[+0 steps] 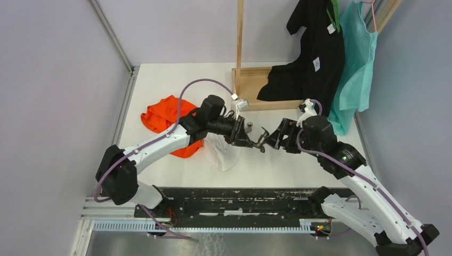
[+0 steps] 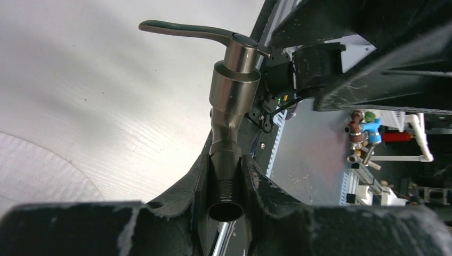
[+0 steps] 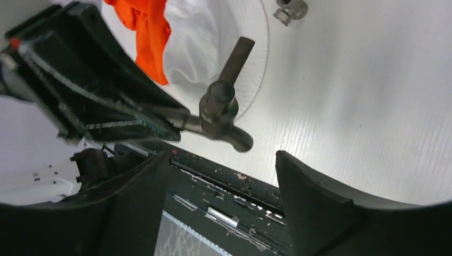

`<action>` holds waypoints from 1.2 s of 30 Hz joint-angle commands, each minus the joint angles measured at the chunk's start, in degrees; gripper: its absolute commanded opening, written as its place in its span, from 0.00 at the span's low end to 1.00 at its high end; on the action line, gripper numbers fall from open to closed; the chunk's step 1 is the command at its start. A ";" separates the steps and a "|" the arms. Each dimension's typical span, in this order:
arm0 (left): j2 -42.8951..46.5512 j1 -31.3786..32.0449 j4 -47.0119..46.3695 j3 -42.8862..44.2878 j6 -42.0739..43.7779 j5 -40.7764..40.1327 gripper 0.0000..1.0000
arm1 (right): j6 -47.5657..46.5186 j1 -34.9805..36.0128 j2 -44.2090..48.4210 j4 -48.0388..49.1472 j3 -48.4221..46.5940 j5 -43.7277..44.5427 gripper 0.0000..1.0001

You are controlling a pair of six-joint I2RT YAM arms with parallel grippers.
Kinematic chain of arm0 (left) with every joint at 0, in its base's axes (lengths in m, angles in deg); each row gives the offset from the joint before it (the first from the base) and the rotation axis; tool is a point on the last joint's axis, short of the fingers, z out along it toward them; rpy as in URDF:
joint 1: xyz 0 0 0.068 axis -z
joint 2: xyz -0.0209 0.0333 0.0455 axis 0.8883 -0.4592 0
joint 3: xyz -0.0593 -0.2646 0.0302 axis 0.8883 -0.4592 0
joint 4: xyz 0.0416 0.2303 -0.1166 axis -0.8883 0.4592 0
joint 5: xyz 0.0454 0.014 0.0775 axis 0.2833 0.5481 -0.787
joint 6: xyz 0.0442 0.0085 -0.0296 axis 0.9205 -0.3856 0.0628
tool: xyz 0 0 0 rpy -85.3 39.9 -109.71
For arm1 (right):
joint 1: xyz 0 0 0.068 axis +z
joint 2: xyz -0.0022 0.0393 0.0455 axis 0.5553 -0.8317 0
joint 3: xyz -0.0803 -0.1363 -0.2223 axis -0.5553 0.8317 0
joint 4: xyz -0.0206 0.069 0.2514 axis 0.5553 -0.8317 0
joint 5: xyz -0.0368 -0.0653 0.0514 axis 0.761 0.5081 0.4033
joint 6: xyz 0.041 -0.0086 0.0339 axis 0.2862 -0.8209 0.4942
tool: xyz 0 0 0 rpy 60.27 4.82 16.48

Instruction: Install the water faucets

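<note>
One dull grey-brown metal faucet, smooth barrel, flat lever, threaded stem, clamped by the stem in left claw above white, faintly grained table. Right claw spread apart, just beside spout. One small metal fitting on tabletop. Two crumpled cloths: orange cloth, white cloth. Two hanging garments: black shirt, teal gown. Pale lilac walls.

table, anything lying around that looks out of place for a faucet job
Yes: a crumpled orange cloth and a white cloth lie heaped on the table, odd beside plumbing work. A small metal fitting lies loose near the white cloth, apart from the held faucet.
</note>
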 commanded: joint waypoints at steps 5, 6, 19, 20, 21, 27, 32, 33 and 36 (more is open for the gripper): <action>1.72 -6.96 -16.05 -2.22 -8.72 18.59 0.03 | -12.67 0.17 9.87 11.80 5.16 -13.61 0.95; 1.94 -7.58 -18.95 -2.84 -11.13 20.17 0.03 | -12.09 0.17 11.39 14.70 7.10 -14.92 0.97; 1.32 -9.66 -52.06 -9.50 -37.07 25.01 0.03 | 2.49 0.04 16.21 61.30 29.27 -17.86 0.98; 1.10 -9.73 -53.18 -9.91 -37.96 24.97 0.03 | 3.47 0.00 15.27 63.96 29.93 -18.00 0.97; 1.01 -9.67 -53.42 -10.11 -38.05 24.90 0.03 | 4.31 0.01 14.30 67.05 30.59 -17.95 0.95; 1.18 -9.62 -53.71 -11.06 -38.17 24.59 0.03 | 7.96 -0.01 8.82 79.16 31.84 -18.84 0.87; 1.13 -9.65 -53.63 -11.25 -38.04 24.83 0.03 | 9.59 0.01 4.37 82.68 30.67 -20.13 0.73; 1.13 -9.64 -53.63 -11.24 -38.00 24.91 0.03 | 9.94 -0.01 3.47 83.20 30.40 -20.48 0.70; 1.05 -9.66 -53.55 -11.15 -37.89 25.26 0.03 | 11.07 -0.01 0.87 86.20 30.12 -22.00 0.60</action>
